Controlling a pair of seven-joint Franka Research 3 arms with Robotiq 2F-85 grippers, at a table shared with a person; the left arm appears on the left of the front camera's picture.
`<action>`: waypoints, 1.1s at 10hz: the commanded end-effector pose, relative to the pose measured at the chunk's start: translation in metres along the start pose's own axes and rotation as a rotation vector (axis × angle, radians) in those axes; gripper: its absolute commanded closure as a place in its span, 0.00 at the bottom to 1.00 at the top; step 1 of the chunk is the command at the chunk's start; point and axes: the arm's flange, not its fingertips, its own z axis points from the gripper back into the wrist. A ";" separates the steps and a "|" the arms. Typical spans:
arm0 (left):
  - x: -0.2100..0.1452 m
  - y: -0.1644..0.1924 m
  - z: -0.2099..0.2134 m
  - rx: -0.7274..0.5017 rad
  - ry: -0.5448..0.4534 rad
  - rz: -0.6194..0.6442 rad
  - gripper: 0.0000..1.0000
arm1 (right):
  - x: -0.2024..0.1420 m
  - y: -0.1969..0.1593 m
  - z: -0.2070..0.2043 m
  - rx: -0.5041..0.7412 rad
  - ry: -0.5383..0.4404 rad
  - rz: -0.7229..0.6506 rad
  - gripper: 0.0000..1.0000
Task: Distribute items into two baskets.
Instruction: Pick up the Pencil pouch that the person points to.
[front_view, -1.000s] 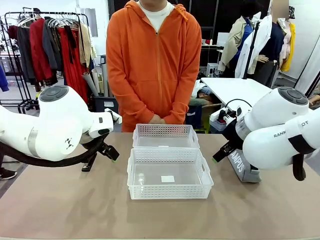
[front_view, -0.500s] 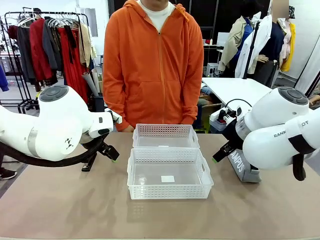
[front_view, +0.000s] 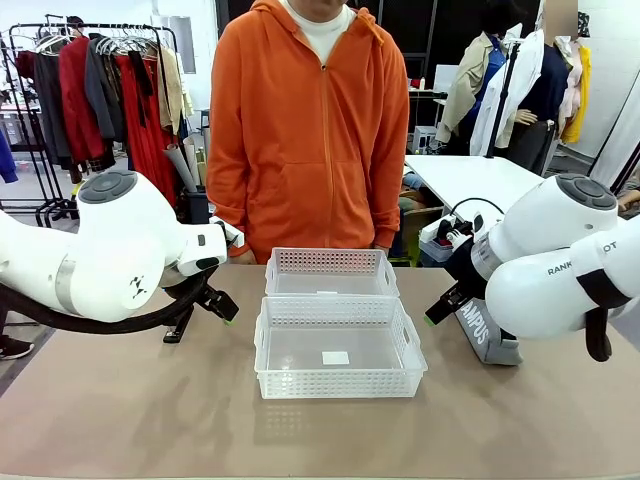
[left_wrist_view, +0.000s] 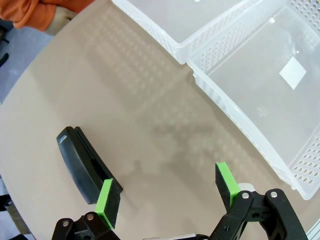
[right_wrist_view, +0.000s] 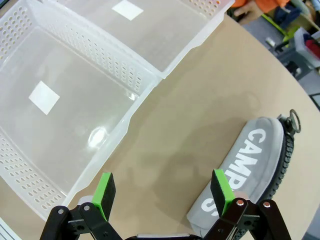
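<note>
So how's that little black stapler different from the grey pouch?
The stapler is black and plain; the pouch is grey with white CAMPUS lettering. The stapler looks smaller than the pouch. The stapler lies beside the left gripper, the pouch beside the right gripper. Both rest on the table, outside the baskets.

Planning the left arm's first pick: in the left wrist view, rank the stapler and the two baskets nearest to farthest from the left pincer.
From the left pincer:
1. stapler, beside one finger.
2. robot-side basket, off the other finger.
3. person-side basket, farther, beyond it.
</note>
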 end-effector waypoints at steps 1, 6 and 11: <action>0.000 0.000 0.000 0.000 0.000 0.000 0.00 | 0.000 0.000 0.000 0.000 0.000 0.000 0.00; 0.000 0.000 0.000 0.000 0.000 0.000 0.00 | 0.000 0.000 0.000 0.000 0.000 0.000 0.00; -0.009 -0.014 0.012 -0.082 -0.009 0.000 0.00 | 0.024 -0.004 0.019 0.112 0.028 -0.066 0.00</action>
